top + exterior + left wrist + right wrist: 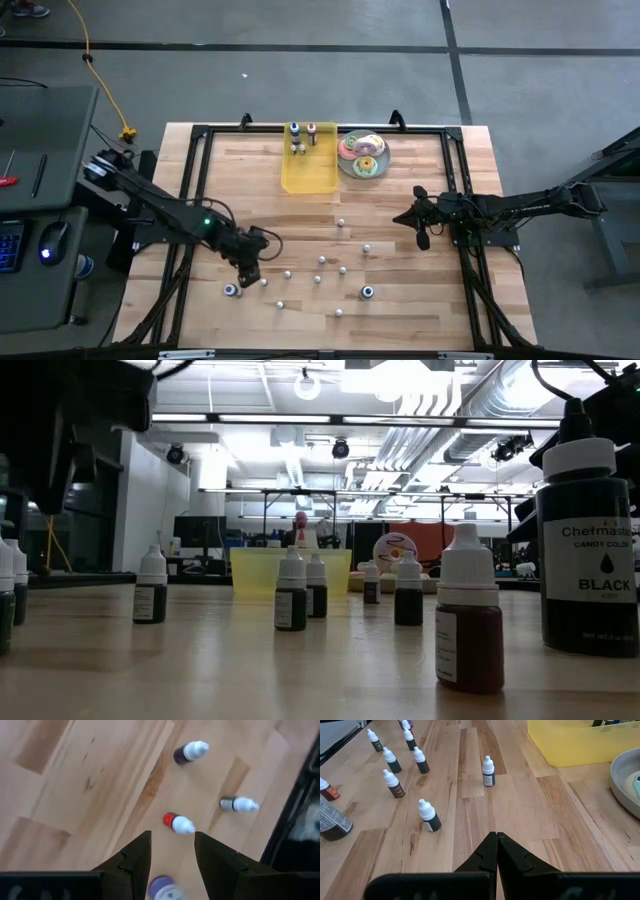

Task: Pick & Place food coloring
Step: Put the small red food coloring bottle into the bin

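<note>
Several tiny white-capped food coloring bottles (322, 262) stand upright, scattered over the near half of the wooden table; a few more stand in the far end of the yellow tray (308, 172). My left gripper (250, 272) hovers over the near-left bottles, open and pointing down. In the left wrist view its fingers (172, 837) appear either side of a purple-topped bottle (165, 890), with a red bottle (177, 823) just beyond the tips. My right gripper (420, 226) is shut (496, 840) and waits at the table's right, holding nothing. My left gripper has the purple-topped bottle (165, 890) standing upright on the table below its open fingers, which come from above. Neither finger touches it.
A plate of pastel doughnuts (362, 155) sits right of the tray at the far edge. Two larger bottles stand near the near edge, one labelled black (585, 550) and one at the near left (232, 291). A black frame borders the table (200, 180). Bare wood lies between tray and bottles.
</note>
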